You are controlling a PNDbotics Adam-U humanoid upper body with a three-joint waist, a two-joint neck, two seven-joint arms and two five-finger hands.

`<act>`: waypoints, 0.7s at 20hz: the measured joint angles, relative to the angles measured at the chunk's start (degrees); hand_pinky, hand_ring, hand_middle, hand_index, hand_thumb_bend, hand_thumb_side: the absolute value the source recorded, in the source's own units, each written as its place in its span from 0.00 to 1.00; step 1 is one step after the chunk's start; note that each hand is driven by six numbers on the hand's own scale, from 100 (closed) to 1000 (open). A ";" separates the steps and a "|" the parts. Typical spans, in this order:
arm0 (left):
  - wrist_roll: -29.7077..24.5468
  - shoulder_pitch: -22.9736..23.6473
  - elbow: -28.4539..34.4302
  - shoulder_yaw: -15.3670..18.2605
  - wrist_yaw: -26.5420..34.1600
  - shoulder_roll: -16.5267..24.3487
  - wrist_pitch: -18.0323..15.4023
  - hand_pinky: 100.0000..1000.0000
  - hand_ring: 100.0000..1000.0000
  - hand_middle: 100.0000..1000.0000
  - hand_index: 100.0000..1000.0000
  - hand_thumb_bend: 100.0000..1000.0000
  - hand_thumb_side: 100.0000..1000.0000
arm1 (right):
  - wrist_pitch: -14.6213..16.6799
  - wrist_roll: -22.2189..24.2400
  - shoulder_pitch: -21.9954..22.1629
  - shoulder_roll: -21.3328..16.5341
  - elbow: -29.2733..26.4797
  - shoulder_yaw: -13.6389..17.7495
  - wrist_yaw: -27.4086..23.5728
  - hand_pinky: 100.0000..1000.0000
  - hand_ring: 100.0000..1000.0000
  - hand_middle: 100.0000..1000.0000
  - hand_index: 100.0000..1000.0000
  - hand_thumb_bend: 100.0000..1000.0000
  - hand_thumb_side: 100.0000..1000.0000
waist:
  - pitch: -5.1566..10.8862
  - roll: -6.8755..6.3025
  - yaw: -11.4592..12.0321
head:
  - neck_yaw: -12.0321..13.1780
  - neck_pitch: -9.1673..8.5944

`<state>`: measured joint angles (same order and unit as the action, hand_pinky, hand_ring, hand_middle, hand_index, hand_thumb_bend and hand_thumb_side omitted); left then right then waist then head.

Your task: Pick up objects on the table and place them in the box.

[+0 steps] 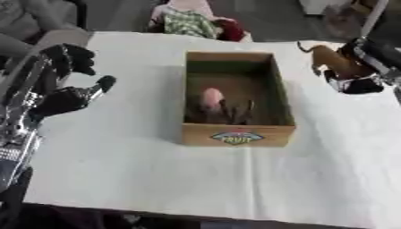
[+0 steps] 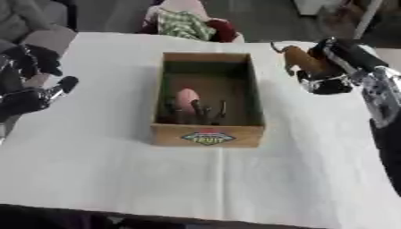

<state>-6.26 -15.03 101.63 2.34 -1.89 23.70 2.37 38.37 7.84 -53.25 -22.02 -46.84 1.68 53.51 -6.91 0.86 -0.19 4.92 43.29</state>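
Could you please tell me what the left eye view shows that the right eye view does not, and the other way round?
Only the left eye view shows the left arm running down its left edge below the left hand. Only the right eye view shows the right forearm running down its right edge behind the right hand. Both show the wooden box on the white tablecloth, a pink object and dark things inside it, and the right hand curled around a brown toy to the right of the box.
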 measured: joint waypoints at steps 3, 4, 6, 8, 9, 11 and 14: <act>-0.24 0.00 0.00 -0.02 0.23 -0.01 -0.01 0.66 0.50 0.48 0.61 0.50 0.07 | 0.36 1.80 -2.24 2.15 -1.46 -0.61 -2.26 0.42 0.35 0.28 0.40 0.00 0.13 | 0.26 -0.01 0.43 | -0.08 0.00; -0.37 0.00 0.00 -0.04 0.33 -0.03 -0.01 0.66 0.50 0.48 0.61 0.50 0.07 | 0.42 2.38 -2.88 2.99 -1.74 -0.73 -2.65 0.42 0.35 0.28 0.40 0.00 0.13 | 0.28 -0.02 0.63 | -0.15 0.00; -0.54 -0.03 0.01 -0.06 0.41 -0.07 -0.07 0.66 0.50 0.48 0.61 0.50 0.07 | 0.44 3.36 -4.03 4.88 -1.92 -1.04 -2.79 0.42 0.36 0.28 0.40 0.00 0.13 | 0.33 -0.02 1.02 | -0.33 0.00; -0.72 -0.09 0.03 -0.10 0.45 -0.20 -0.10 0.66 0.50 0.48 0.61 0.50 0.07 | 0.34 4.12 -4.94 6.92 -1.84 -1.08 -2.55 0.42 0.36 0.28 0.41 0.00 0.14 | 0.34 -0.02 1.48 | -0.56 -0.01; -0.87 -0.16 0.06 -0.21 0.52 -0.43 -0.12 0.66 0.50 0.48 0.61 0.50 0.07 | 0.27 4.42 -5.33 8.04 -1.57 -1.08 -2.09 0.43 0.36 0.29 0.41 0.00 0.14 | 0.34 -0.03 1.73 | -0.66 -0.01; -1.09 -0.31 0.21 -0.44 0.73 -0.79 -0.11 0.66 0.50 0.48 0.61 0.50 0.07 | 0.04 4.83 -5.83 10.22 -0.73 -1.03 -0.76 0.43 0.37 0.29 0.42 0.00 0.14 | 0.33 -0.04 2.23 | -0.92 -0.04; -1.40 -0.67 0.39 -0.66 0.94 -1.09 -0.19 0.66 0.50 0.48 0.61 0.50 0.07 | -0.26 5.18 -6.08 12.88 0.75 -0.95 1.89 0.44 0.38 0.31 0.43 0.00 0.15 | 0.12 -0.07 2.67 | -1.12 -0.09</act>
<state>-7.66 -15.71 102.02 1.68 -0.95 22.61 2.19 38.12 13.02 -59.34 -9.15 -46.08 0.73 55.40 -6.79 0.79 2.47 3.79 43.20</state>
